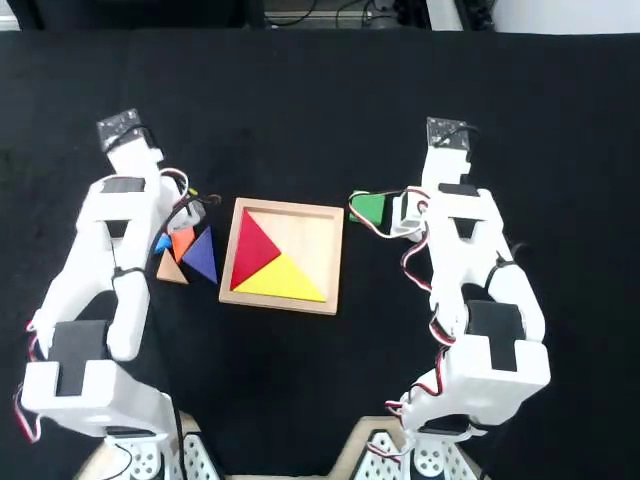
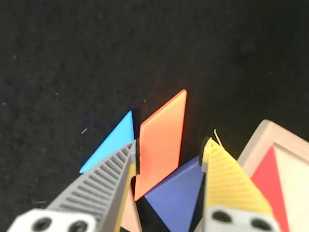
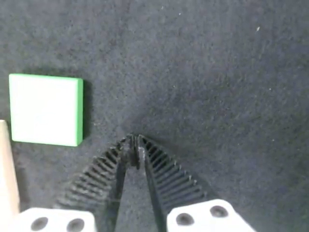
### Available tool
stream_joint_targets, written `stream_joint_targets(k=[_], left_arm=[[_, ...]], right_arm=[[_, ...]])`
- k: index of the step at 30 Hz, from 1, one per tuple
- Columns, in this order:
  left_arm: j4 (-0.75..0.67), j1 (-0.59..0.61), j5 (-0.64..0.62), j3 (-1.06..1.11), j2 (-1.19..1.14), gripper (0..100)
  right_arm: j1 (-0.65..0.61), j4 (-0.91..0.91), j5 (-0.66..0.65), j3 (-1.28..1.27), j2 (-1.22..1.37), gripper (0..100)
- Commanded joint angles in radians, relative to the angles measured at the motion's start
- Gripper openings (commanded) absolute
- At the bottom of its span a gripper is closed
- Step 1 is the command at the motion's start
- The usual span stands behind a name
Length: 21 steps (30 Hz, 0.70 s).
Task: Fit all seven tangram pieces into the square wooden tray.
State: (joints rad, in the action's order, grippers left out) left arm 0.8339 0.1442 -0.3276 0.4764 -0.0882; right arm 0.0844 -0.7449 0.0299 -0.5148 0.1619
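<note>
The left gripper (image 2: 171, 145) hangs released low over the cluster of loose pieces, its two fingers spread. The orange parallelogram (image 2: 161, 130) lies flat on the bench (image 1: 320, 100) in the gap between them, nearer the grey finger. Nothing is grasped yet. Tucked under the gripper, touching the orange piece's near end, is the dark blue triangle (image 2: 176, 198), with a sliver of the tan triangle (image 2: 128, 215) beside it. Just outside the grey finger lies the light blue triangle (image 2: 113, 140). Past the yellow finger comes the rim of the square wooden tray (image 2: 258, 135), with the red triangle (image 2: 268, 174) seated inside. In the high view the yellow triangle (image 1: 285, 280) sits against the red one.

The right gripper (image 3: 133, 142) is clenched on nothing, with its tips on bare cloth. The green square (image 3: 46, 110) lies near it to one side, between the gripper and the tray.

Two of the seven pieces look placed. The step in hand seems to be picking the orange parallelogram. The next move likely calls for settling lower and closing squarely across its narrow width without nudging the blue neighbours. After that it needs a lift and a carry over the rim.
</note>
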Motion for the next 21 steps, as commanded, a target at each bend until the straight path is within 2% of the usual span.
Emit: stream_joint_targets(k=[1,15,21], left_arm=[[-0.006,0.007,-0.005,-0.064,-0.023,22],[-0.005,-0.036,-0.008,-0.071,-0.035,22],[-0.012,-0.036,-0.035,-0.035,0.048,22]], right_arm=[[-0.017,0.014,0.000,0.001,-0.044,1.1],[-0.018,0.014,-0.002,0.001,-0.044,1.1],[-0.018,0.014,-0.002,0.001,-0.044,1.1]])
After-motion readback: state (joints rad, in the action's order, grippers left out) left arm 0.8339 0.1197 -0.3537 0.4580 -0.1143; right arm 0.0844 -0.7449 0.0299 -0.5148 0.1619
